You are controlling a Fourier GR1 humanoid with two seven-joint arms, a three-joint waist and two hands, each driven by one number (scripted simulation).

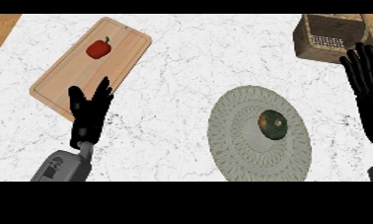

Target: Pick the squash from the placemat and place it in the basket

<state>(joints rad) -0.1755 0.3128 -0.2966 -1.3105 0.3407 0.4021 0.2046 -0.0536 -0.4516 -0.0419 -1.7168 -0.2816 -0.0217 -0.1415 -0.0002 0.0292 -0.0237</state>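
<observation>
Black fingers of the right hand stood straight and spread apart at the worktop's right edge. They held nothing, and their tips came up just beside the basket, which sat in the far right corner. Part of this hand was cut off by the view's edge.

The squash, small, rounded and dark green with a paler patch, lay untouched on the round woven placemat, a little right of the mat's middle. The mat lay toward the near edge, right of the worktop's centre. Squash and right hand were apart, with bare mat and stone between them.

As I judged it, the pick had not begun and the step in hand was the reach. The right hand was the nearer one. It would need to come leftward and toward the near edge, settle over the squash and curl fingers and thumb round its body. The carry after that looked short, up the right side to the basket's open mouth.

The left hand rested open, fingers up, toward the worktop's left side, over the near corner of a wooden cutting board. A red bell pepper sat near the board's far end, well apart from the task.

White stone with fine grey veining made up the worktop. A wood-coloured strip showed past its far left corner; nothing more of the room was visible.
</observation>
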